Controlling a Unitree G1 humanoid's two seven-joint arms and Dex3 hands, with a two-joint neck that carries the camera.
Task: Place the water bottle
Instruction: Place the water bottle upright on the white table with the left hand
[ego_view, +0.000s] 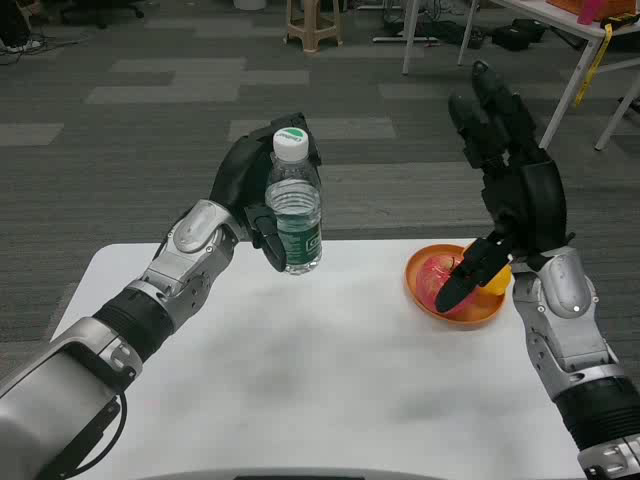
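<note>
Head view: the left hand (252, 190) grips a clear ribbed plastic water bottle (295, 205), green-labelled, white-capped, upright at centre frame above the white table (300, 380). Right hand (515, 190), fingers spread and holding nothing, is raised over a round orange bowl (455, 285).

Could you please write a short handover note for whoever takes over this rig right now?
Left hand: holds the water bottle upright, near the table's far edge.
Right hand: open, raised, holding nothing, above the orange bowl.
Bowl sits on the white table, right side, with pink and yellow items inside.
Done: bottle is gripped.
Left: set the bottle down and release.
</note>
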